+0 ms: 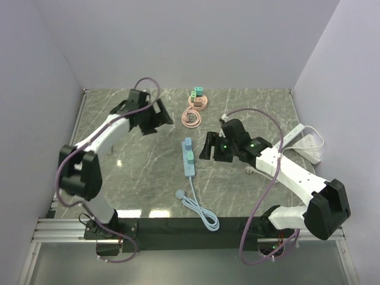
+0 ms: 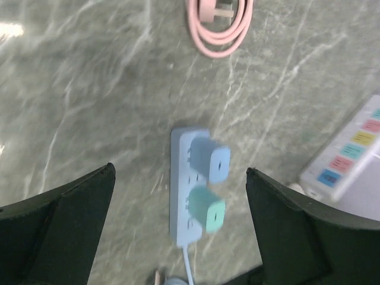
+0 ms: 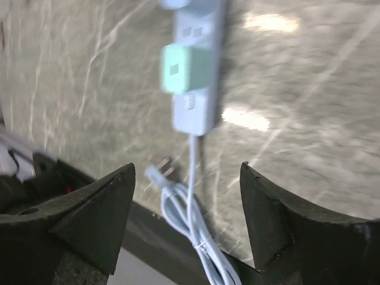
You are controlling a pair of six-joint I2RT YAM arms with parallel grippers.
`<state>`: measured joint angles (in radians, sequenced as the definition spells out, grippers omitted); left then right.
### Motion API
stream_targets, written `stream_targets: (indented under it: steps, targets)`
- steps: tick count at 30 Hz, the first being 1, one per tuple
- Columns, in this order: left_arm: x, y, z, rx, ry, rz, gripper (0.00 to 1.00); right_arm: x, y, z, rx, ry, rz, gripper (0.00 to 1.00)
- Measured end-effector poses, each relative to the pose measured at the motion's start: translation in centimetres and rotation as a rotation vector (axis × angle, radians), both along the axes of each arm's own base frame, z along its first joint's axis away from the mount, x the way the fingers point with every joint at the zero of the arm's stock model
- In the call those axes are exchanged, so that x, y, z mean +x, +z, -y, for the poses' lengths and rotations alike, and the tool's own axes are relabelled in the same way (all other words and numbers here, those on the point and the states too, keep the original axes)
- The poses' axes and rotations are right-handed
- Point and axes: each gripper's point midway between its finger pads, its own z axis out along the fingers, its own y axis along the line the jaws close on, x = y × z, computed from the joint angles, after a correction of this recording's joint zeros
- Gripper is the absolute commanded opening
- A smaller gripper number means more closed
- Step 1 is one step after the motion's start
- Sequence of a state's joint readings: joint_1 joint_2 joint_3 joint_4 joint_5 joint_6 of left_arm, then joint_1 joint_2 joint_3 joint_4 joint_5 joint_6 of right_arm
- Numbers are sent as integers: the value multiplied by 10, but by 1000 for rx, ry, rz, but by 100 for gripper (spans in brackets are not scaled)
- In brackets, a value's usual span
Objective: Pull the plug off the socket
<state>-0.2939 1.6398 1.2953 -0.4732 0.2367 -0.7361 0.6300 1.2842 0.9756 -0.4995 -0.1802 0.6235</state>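
So the marble table [image 1: 255,101] is the biggest thing here, with both arms reaching out over it. The left arm [image 1: 107,133] ends in the left gripper [image 2: 179,175], and its jaws are spread wide with nothing in them. Same for the right arm [image 1: 285,169]: the right gripper [image 3: 187,169] is wide apart and empty too.

A white power strip [image 1: 300,142] lies off at the right edge. The blue power strip [image 1: 189,161] lies flat mid-table between the two grippers. Its pale cord [image 1: 202,211] is bundled toward the near edge. A coiled pink cable [image 1: 191,117] sits beyond the strip, near a small pink socket [image 1: 198,101].

Both plugs are seated in the blue strip. The blue plug [image 2: 211,161] is at its far end and the green plug [image 2: 208,212] is right next to it. Neither gripper touches them.
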Motion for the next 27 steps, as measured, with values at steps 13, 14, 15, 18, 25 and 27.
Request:
stream_targets:
  steps: [13,14,15,18,25,27]
  targets:
    - [15,-64,102,345,-155,-97,87,-10,-38,37,-7,-164,-112,77]
    - [12,-65,103,359,-156,-101,86,-9,-39,39,-4,-173,-112,78]
    - [9,-66,103,373,-158,-107,85,-9,-40,41,-4,-179,-114,78]
    - [4,-67,99,406,-151,-120,81,-10,-47,46,-5,-194,-125,78]
    - [-5,-78,98,447,-156,-153,74,-6,-49,47,8,-202,-133,77]
    - [-8,-82,101,452,-165,-159,73,-5,-52,45,11,-196,-138,77]
